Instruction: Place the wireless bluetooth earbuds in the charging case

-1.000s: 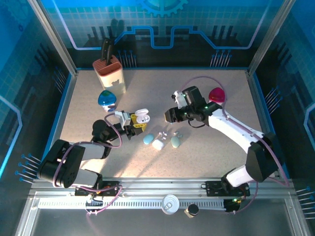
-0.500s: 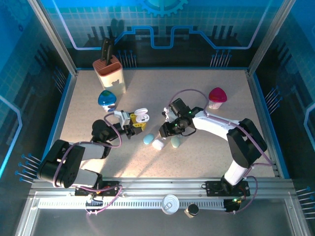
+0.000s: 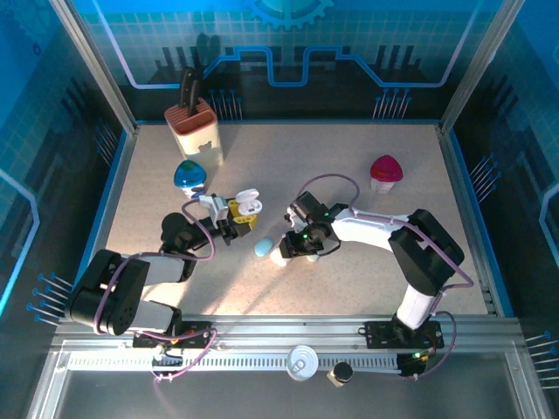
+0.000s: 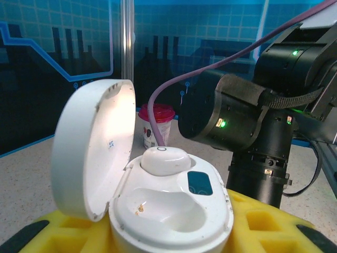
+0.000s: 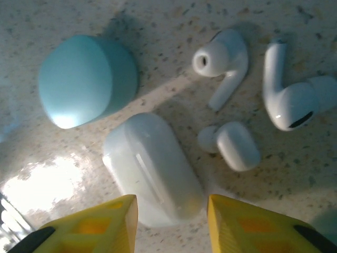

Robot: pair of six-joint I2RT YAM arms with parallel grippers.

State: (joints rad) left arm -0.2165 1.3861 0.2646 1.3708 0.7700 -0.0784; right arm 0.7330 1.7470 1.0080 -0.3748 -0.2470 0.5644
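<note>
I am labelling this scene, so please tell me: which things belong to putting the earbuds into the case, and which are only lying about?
For the job:
open charging case
loose white earbuds

Lying about:
teal case
closed white case
knife block
red-lidded cup
blue-topped container

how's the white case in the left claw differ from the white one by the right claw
The open case in the left claw has its lid up; the closed case by the right claw is shut. The open case is gripped, one earbud seated inside; the closed case lies on the table. Both are glossy white.
</note>
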